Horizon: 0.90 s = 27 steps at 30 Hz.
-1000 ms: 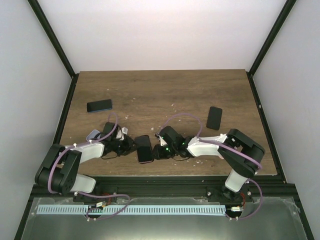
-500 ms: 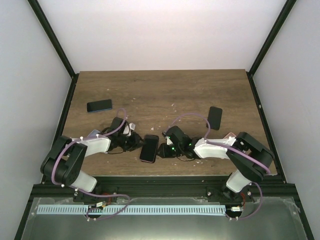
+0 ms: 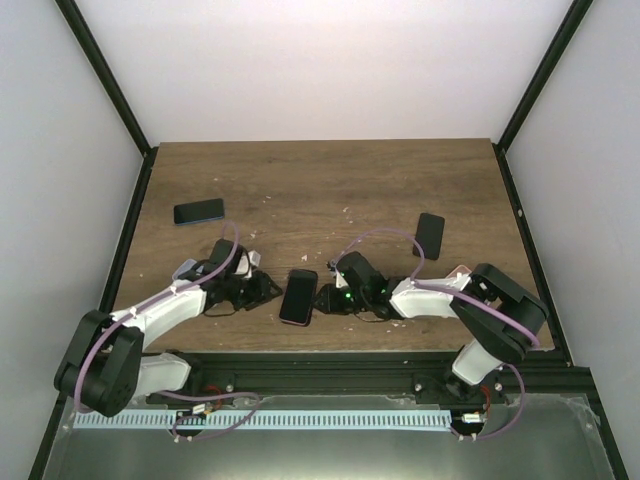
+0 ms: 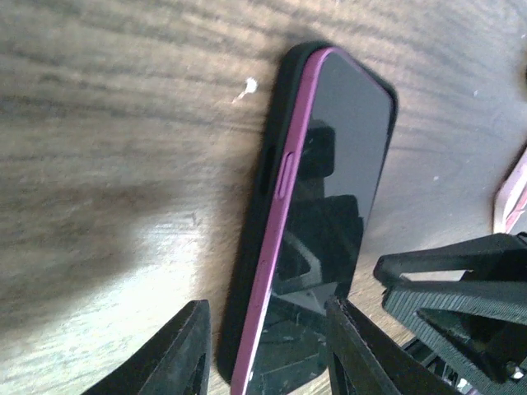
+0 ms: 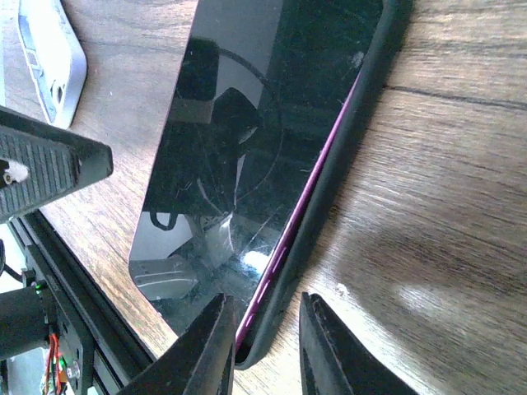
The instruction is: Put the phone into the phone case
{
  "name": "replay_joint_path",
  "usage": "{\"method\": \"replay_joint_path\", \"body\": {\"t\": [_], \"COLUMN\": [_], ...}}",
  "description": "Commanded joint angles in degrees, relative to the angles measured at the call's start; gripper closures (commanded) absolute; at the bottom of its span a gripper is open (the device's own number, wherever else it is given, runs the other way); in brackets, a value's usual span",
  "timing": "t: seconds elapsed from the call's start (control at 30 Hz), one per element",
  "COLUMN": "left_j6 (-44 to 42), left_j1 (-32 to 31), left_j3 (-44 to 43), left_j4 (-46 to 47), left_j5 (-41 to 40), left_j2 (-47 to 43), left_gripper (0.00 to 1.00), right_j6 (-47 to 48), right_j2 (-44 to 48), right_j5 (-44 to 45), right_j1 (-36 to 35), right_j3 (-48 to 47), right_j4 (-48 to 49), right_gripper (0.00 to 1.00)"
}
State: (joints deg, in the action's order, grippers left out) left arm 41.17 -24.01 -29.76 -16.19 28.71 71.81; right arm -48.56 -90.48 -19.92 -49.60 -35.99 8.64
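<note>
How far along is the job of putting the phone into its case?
Mostly done: the phone lies screen up inside the black phone case. In hand: the left gripper and right gripper flank it. Remaining: its magenta edge shows above the case rim in both wrist views, so it probably needs pressing down fully.

Magenta-edged phone (image 4: 338,189) — screen-up, flat — resting in black case (image 4: 247,288).

Three dark phones (image 3: 298,296) (image 3: 199,211) (image 3: 429,236), two pale cases (image 3: 185,270), two robot arms (image 3: 170,305) (image 3: 430,295), one table (image 3: 330,180).
</note>
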Motion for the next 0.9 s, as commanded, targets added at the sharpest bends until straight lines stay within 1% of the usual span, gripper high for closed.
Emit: {"method": "replay_joint_path", "body": {"t": [0.0, 0.1, 0.37, 0.53, 0.7, 0.87], "left_j6": [-0.8, 0.4, 2.1, 3.0, 3.8, 5.6], "left_j1": [-0.5, -1.0, -5.9, -6.7, -7.1, -8.2], "left_j3": [1.6, 2.8, 2.5, 2.5, 2.4, 2.4], "left_j4": [-2.4, -0.6, 1.0, 2.9, 5.1, 7.5], "left_j5": [0.8, 2.7, 0.6, 0.0, 0.2, 0.1], "left_j2": [-0.9, -0.3, 1.5, 2.5, 4.1, 4.3], "left_gripper": [0.6, 0.61, 0.68, 0.75, 0.78, 0.84], "right_j6": [-2.8, -3.9, -5.9, -7.1, -8.3, -9.0], "right_j2": [-1.2, -1.6, -2.1, -3.6, -5.2, -5.5], "right_j5": [-0.8, -1.1, -2.1, -2.7, -3.5, -3.5], "right_j1": [0.3, 0.3, -0.4, -1.6, -2.7, -3.5], "right_j3": [1.1, 1.7, 3.3, 3.4, 3.3, 3.1], "right_j4": [3.0, 3.9, 6.6, 8.5, 10.5, 12.1], "right_gripper": [0.77, 0.77, 0.77, 0.78, 0.79, 0.81]}}
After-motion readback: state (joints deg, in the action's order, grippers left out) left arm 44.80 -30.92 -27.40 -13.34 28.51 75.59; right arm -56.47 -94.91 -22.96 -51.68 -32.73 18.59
